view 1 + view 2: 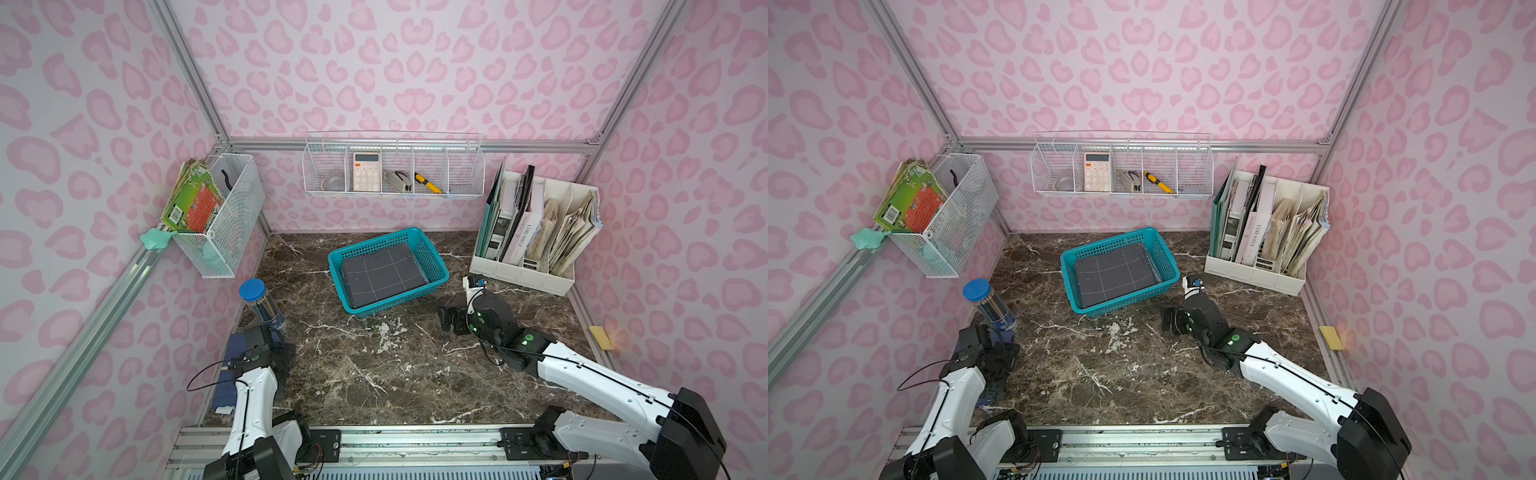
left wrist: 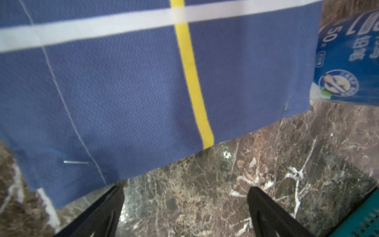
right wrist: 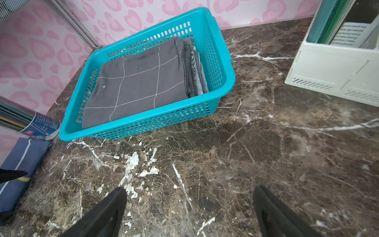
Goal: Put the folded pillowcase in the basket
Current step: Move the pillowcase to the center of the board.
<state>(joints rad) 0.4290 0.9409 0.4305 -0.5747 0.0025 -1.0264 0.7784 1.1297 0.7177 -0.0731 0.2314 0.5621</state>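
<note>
- Worktop (image 1: 374, 374): dark brown marble w/ white veins and a chalky white patch nr the middle. Mostly bare.
- Room: walls (image 1: 415, 62) in pink heart-spot print on three sides, w/ alu frame (image 1: 407, 145) along the corners & back.
- Basket (image 1: 432, 255) (image 1: 1163, 257) (image 3: 155, 121): back-middle of worktop, askew to its edges.
- Grey pillowcase (image 1: 382, 272) (image 1: 1115, 272) (image 3: 139, 82): folded, thin white grid. It lies flat inside the basket & covers most of its floor. More grey folds show along one side in the right wrist view.
- Blue cloth (image 2: 123, 92) (image 3: 18, 160) (image 1: 223, 388): folded, white & yellow stripes. On the worktop at the left edge twd the front, outside the basket.
- Tube (image 1: 262, 305) (image 1: 990, 307) (image 3: 39, 123): clear w/ blue lid, pencils inside. At the left edge, just behind the cloth.
- Left gripper (image 2: 185, 189): fingers spread wide, nothing btwn them, over the cloth's edge & bare marble.
- Right gripper (image 3: 190, 189): fingers spread wide, empty, over bare marble. It sits off the basket's front right corner, apart from it.
- Organiser (image 1: 523, 274) (image 1: 1254, 276) (image 3: 338, 71): white, back right corner, files & papers stood in it.
- Rack (image 1: 465, 174): white wire, on the back wall above the worktop. Holds a calculator (image 1: 367, 171) & a yellow cutter (image 1: 428, 183).
- Bin (image 1: 232, 224): white wire, on the left wall, holds books (image 1: 193, 203).
- Sponge (image 1: 601, 337): yellow, at the right edge.
</note>
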